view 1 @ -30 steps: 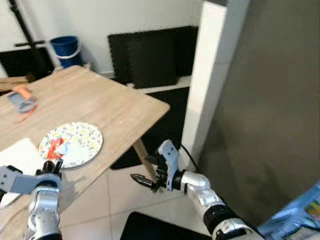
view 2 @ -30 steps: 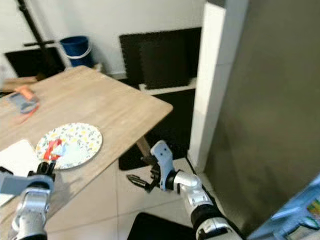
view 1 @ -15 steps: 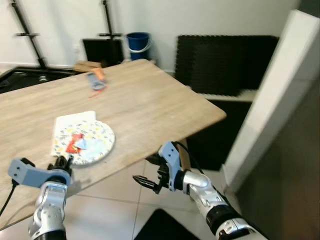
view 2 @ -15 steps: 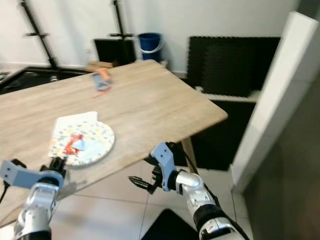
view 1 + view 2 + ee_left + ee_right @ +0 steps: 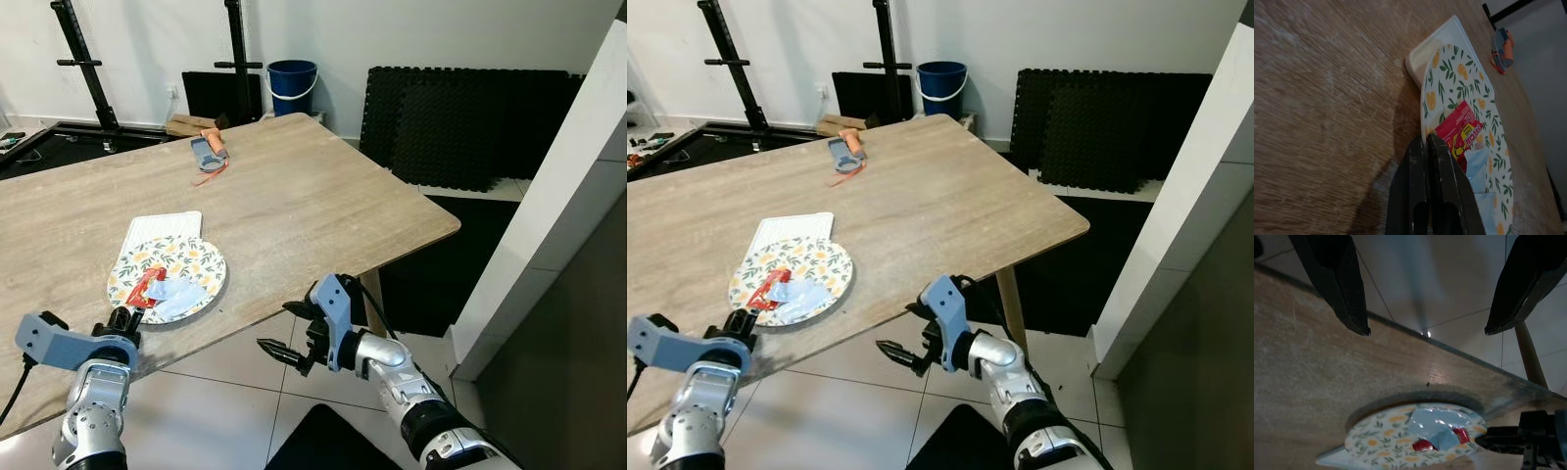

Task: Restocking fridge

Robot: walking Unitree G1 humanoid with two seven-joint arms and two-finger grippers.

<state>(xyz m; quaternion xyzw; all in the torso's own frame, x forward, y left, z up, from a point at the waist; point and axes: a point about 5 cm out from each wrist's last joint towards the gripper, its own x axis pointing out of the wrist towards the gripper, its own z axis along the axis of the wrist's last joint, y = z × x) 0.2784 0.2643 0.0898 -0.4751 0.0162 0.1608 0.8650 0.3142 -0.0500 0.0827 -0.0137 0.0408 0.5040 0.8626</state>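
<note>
Floral-printed in yellow and green, the round plate (image 5: 168, 278) is held just over the wooden table (image 5: 294, 196), overlapping a white rectangular board (image 5: 162, 227) near the table's front edge. On the plate we see a red snack packet (image 5: 1459, 130) and a pale blue wrapper (image 5: 178, 292) beside it. We hold the left gripper (image 5: 1426, 147) with its fingers closed on the plate's near rim. We hold the right gripper (image 5: 277, 350) in front of the table's edge, above the tiled floor (image 5: 216, 392), fingers spread apart and empty. An orange and grey tool (image 5: 209, 150) lies well apart at the far side of the table. Open tabletop surrounds the plate. A blue bucket (image 5: 292, 81) and black foam mats (image 5: 460, 117) stand against the wall beyond. A white panel (image 5: 558, 215) rises to our right.
</note>
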